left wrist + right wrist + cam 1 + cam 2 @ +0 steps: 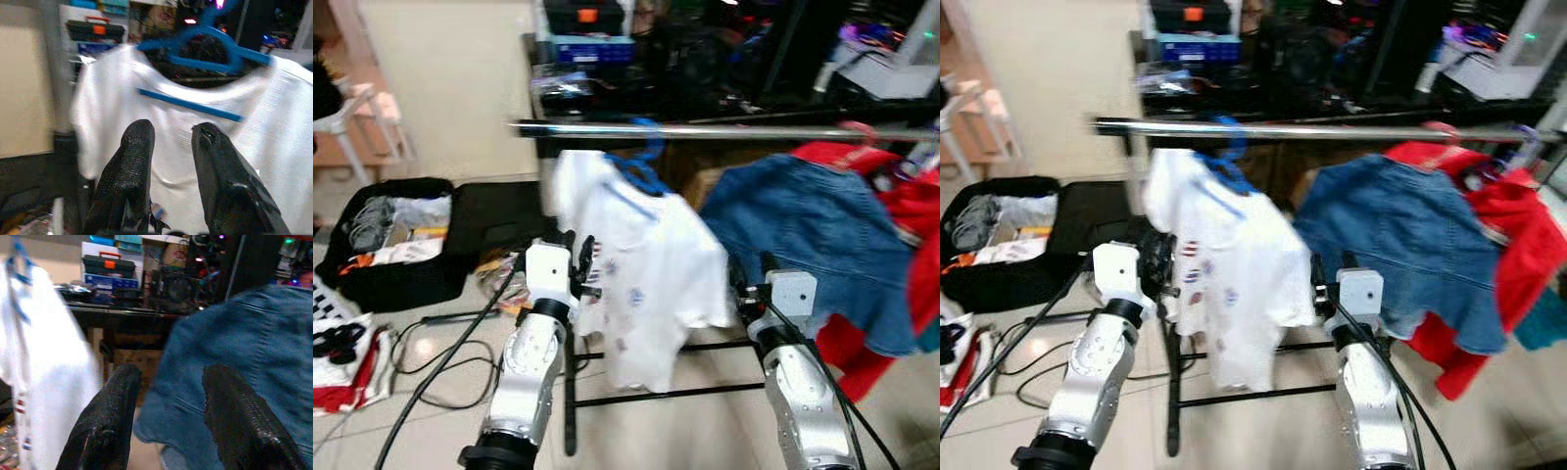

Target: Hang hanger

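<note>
The blue hanger point(641, 166) carries the white shirt point(636, 264), and its hook sits over the metal rail point(724, 130), so I judge the hang done. The shirt tilts and blurs, likely swinging. My left gripper point(171, 147) sits just before the shirt, fingers point(132, 161) parted narrowly, holding nothing. My right gripper point(168, 401) stands wide and empty, between the shirt and the denim jacket point(813, 235). The jacket and a red garment point(891, 196) crowd the rail to the right. An open suitcase point(401, 235) and cables point(440, 352) lie on the floor to my left, a trip risk if I step back.
</note>
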Robot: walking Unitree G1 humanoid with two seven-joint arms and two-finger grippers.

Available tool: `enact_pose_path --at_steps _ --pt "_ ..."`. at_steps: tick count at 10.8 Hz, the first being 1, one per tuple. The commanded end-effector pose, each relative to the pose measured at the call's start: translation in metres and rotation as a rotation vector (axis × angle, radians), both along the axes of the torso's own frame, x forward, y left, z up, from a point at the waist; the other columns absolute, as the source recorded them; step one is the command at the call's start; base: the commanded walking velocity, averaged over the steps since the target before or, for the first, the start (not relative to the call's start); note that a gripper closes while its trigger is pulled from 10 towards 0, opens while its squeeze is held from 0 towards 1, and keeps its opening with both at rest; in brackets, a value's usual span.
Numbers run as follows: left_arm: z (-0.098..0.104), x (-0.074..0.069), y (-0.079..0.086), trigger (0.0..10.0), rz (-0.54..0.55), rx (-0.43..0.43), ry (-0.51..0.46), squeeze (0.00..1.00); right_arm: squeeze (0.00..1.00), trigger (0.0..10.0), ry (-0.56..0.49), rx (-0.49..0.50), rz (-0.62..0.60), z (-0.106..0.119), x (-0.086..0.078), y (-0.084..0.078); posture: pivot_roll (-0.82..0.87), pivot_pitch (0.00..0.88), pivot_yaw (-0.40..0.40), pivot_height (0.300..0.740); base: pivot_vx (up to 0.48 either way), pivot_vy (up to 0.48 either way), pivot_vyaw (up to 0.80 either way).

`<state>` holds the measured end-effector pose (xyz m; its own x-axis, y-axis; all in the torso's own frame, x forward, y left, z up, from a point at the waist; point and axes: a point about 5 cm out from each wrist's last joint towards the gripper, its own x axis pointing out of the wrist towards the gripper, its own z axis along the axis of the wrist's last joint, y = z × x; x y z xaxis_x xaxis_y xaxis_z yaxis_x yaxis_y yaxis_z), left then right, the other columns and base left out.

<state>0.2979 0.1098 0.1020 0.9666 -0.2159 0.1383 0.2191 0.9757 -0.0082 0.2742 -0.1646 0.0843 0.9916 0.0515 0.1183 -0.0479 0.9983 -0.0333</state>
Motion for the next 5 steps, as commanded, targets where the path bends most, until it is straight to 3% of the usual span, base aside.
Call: enact_pose_path --at_steps 1,5 --pt "0.0024 0.0023 -0.0076 10.0 -0.035 0.011 -0.008 0.0 0.0 10.0 -0.009 -0.011 -0.021 0.0032 0.0003 -0.0071 0.1 0.037 -0.044 0.74 0.0 -0.446 0.0" --pt "0.0034 0.0051 -0.0096 10.0 -0.053 0.016 -0.014 0.0 0.0 10.0 -0.006 -0.018 -0.037 0.0023 0.0007 -0.0127 0.1 0.015 -0.038 0.74 0.0 -0.435 0.0"
